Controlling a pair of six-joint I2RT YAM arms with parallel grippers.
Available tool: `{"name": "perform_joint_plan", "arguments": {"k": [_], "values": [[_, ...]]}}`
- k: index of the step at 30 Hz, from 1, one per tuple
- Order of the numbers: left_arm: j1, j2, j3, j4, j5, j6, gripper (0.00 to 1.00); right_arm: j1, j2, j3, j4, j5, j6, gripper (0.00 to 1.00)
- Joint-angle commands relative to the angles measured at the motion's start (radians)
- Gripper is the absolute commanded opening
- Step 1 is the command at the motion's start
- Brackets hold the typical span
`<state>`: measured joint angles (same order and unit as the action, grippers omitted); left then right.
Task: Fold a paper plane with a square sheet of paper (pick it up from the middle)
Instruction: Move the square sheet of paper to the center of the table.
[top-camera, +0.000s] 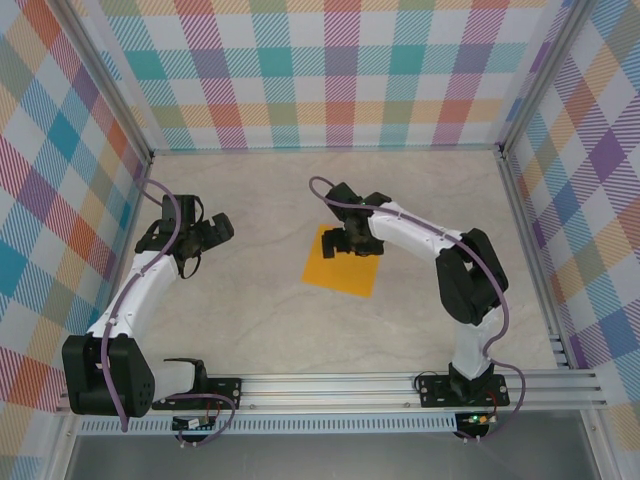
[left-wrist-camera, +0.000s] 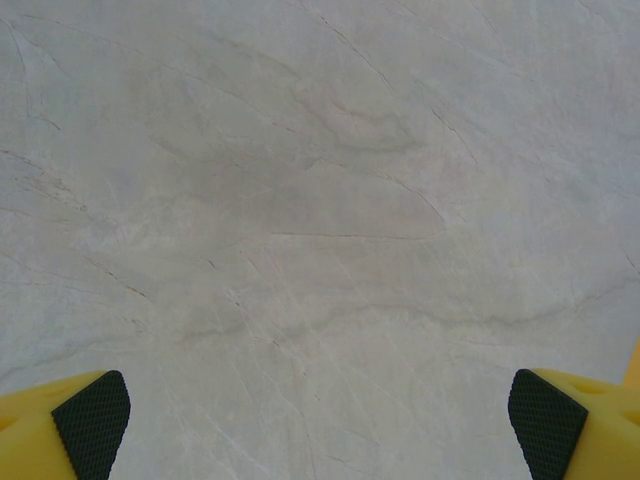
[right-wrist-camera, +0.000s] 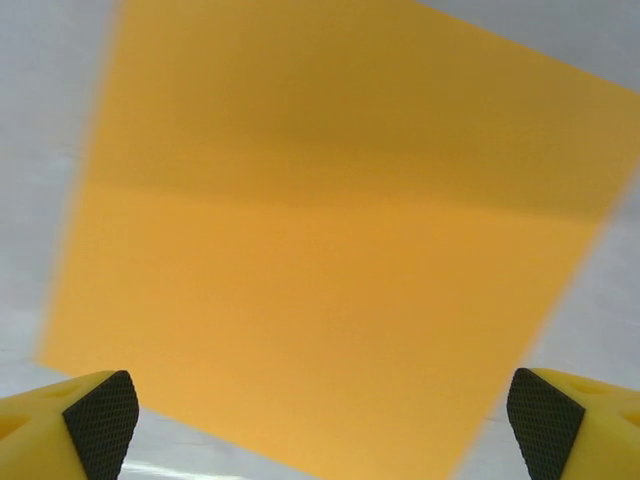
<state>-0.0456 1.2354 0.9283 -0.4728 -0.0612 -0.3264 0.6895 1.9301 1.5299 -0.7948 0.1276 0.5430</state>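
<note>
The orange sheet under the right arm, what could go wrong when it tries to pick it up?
The sheet lies flat on the smooth table, so the open right fingers may slide over it or push it instead of pinching it. A pinch in the middle could leave a stray crease.

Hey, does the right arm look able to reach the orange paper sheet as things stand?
Probably yes. The right end effector hangs open just above the square sheet of paper, which lies flat on the table, and I see nothing between its fingers and the paper.
</note>
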Motion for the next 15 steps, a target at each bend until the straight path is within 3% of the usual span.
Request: {"name": "perform_joint_plan", "arguments": {"k": [1, 9, 15], "values": [[-0.015, -0.006, 0.03, -0.021, 0.002, -0.015, 1.0, 0.008, 0.111, 0.083, 0.083, -0.171, 0.128, 0.97], [-0.014, 0.004, 0.032, -0.023, 0.008, -0.017, 1.0, 0.016, 0.284, 0.251, 0.099, -0.266, 0.145, 0.95], [-0.014, 0.014, 0.032, -0.026, 0.006, -0.017, 1.0, 0.035, 0.309, 0.213, 0.089, -0.291, 0.133, 0.95]]}}
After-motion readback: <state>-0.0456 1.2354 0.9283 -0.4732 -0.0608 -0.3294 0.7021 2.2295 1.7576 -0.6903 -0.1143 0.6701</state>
